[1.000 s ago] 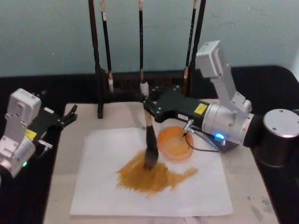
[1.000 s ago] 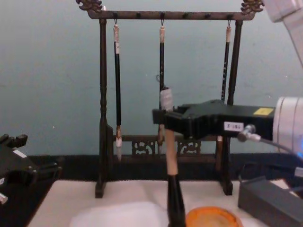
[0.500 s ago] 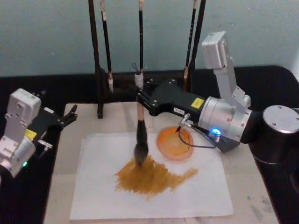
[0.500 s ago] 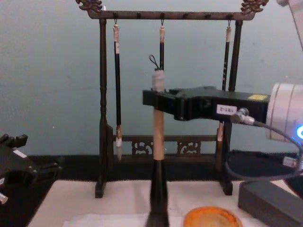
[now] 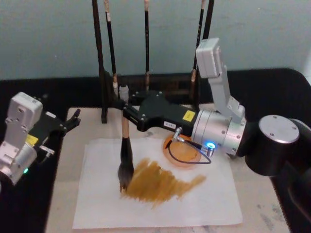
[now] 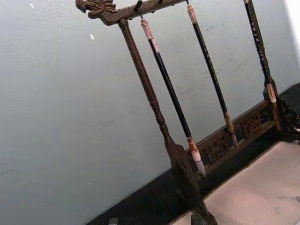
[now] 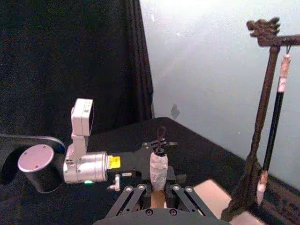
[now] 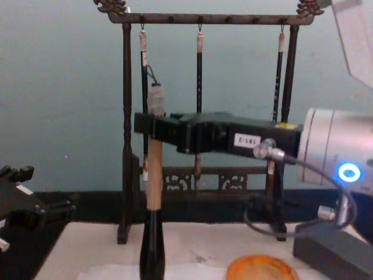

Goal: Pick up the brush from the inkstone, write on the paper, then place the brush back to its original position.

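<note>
Over the paper (image 5: 209,206), right hand (image 5: 124,108) clamped tight on the brush (image 5: 126,154), held upright, bristles touching the sheet at the left end of the ochre smear (image 5: 163,182); left hand (image 5: 69,121) parked off the paper's left edge.

We see smooth tan wood and a glossy black ferrule on the brush (image 5: 125,145), thin matt paper (image 5: 209,199), a dark wooden rack (image 8: 126,116).

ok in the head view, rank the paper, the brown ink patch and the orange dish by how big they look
1. paper, largest by far
2. brown ink patch
3. orange dish, smallest, though the right arm covers part of it
</note>
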